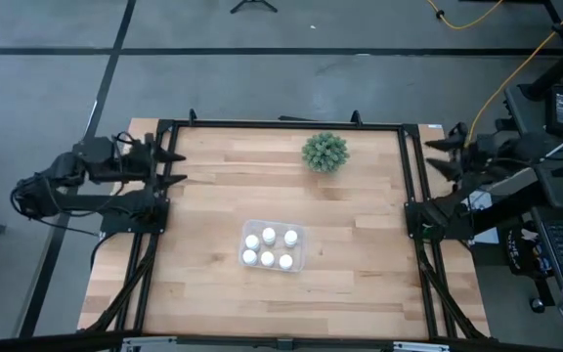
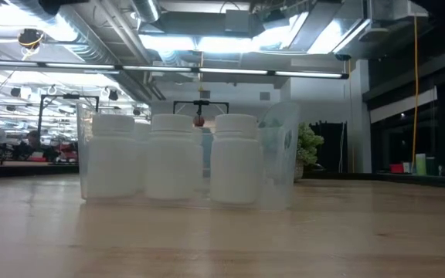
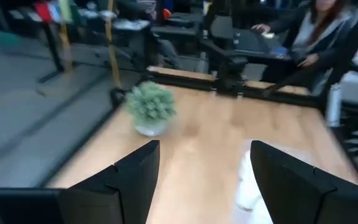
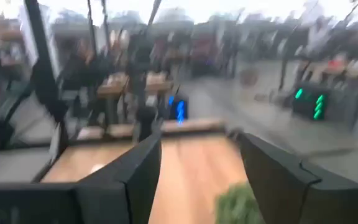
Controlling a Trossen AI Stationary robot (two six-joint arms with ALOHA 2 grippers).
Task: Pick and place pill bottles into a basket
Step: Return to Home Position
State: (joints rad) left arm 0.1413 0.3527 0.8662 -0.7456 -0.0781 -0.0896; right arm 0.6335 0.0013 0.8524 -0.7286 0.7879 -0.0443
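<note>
Several white pill bottles (image 1: 269,248) stand upright inside the clear basket (image 1: 301,235) on the middle of the wooden table. The low view shows three of them (image 2: 172,154) in a row behind the basket's clear wall (image 2: 280,154). My left gripper (image 1: 176,166) hangs raised at the table's left edge, open, with nothing between its fingers (image 3: 204,162). My right gripper (image 1: 436,156) hangs raised at the table's right edge, also open and empty (image 4: 197,155). Both are far from the basket.
A small green spiky plant (image 1: 324,152) stands in a pot near the table's far edge. A black frame (image 1: 281,124) runs around the table. Beyond the right side a person (image 3: 316,31) sits at a desk. Bare wood lies all round the basket.
</note>
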